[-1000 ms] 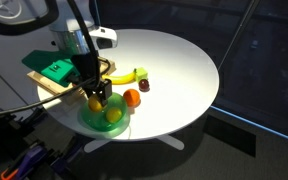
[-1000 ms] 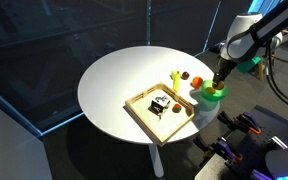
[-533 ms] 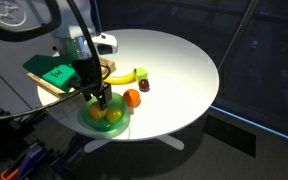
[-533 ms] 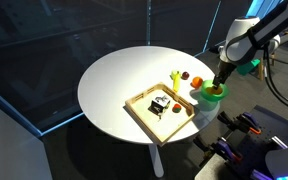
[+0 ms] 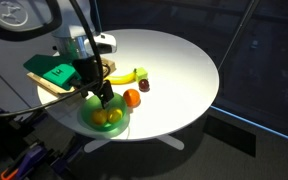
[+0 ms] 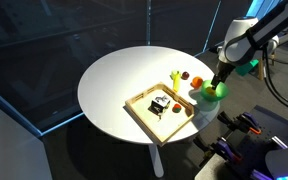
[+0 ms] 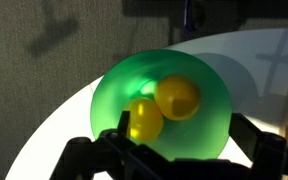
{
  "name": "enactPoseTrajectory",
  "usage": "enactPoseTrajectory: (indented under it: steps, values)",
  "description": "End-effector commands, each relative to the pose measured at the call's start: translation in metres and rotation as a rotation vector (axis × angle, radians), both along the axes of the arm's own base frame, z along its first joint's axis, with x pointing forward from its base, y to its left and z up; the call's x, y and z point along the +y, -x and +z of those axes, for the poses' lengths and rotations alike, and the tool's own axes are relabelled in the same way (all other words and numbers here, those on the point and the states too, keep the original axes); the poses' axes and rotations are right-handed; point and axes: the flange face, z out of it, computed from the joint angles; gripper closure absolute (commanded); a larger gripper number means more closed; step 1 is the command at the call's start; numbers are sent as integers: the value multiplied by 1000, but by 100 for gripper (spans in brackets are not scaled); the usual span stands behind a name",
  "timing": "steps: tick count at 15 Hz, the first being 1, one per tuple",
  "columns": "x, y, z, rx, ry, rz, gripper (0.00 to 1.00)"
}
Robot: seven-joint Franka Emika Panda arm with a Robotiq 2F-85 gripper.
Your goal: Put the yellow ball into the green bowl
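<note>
In the wrist view the green bowl (image 7: 119, 85) fills the middle, and the yellow ball (image 7: 178, 97) lies free inside it. A paler lemon-yellow fruit (image 7: 144, 121) rests against the ball. My gripper (image 7: 184, 142) hangs open just above the bowl, with one finger on each side and nothing between them. In both exterior views the gripper (image 5: 101, 96) (image 6: 218, 80) stands straight over the green bowl (image 5: 87, 120) (image 6: 209, 97) at the table's edge. Yellow shows inside the bowl there, but I cannot tell ball from fruit.
An orange ball (image 5: 131, 97), a banana (image 5: 130, 75) and a small dark red thing (image 5: 144, 86) lie beside the bowl. A wooden tray (image 6: 142, 102) holding small items sits on the round white table (image 6: 114, 80).
The jaws have gone from shut on the yellow ball to open. The ball now lies in the bowl. The arm has stayed over the bowl.
</note>
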Motion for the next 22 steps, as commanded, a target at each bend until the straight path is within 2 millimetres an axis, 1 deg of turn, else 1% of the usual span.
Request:
enactPoseTrajectory:
  steps: [1,8,11,16,22]
  values:
    - [5,-4,13,-10,3,11,0]
    - [16,-6,36,-23,9,10,0]
    - [26,-11,47,-36,1,25,0]
    - [55,-25,62,-55,-12,63,0]
    - [96,-42,69,-58,-33,75,0]
